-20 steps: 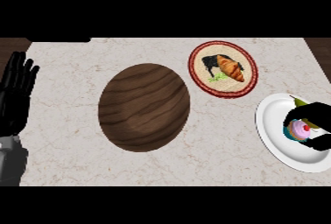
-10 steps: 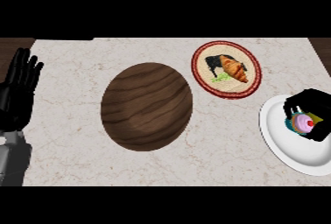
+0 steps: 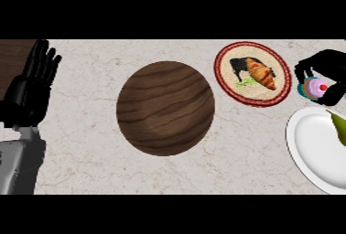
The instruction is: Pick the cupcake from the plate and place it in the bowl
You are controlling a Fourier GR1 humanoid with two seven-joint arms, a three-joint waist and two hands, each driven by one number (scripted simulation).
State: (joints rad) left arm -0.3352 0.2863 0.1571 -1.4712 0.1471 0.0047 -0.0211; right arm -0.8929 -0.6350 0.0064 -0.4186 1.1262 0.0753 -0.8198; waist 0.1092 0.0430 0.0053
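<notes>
Surface: pale marbled counter [image 3: 88, 169], seen from steeply above.

Item, wooden bowl [image 3: 165, 108]: dark, grained, oval in this view, centre of the counter, nothing in it.

Item, white plate [image 3: 312, 153]: at the right edge, partly cut off; a green pear lies on it.

Item, patterned plate [image 3: 253, 74]: red-rimmed, carrying a croissant [image 3: 262, 76]; stands between the bowl and the right hand.

Item, cupcake [image 3: 314, 87]: pink icing, red cherry, teal wrapper; off the white plate, held above the counter beside the patterned plate.

Right hand [image 3: 326, 68]: fingers curled round the cupcake, grasping it.

Left hand [image 3: 30, 84]: at the left edge, fingers straight and upright, resting, holding nothing.

Handling note: the carry looks under way. The hand should travel leftward high enough to pass over the croissant, keep the cupcake upright, and lower over the bowl's middle before opening.
</notes>
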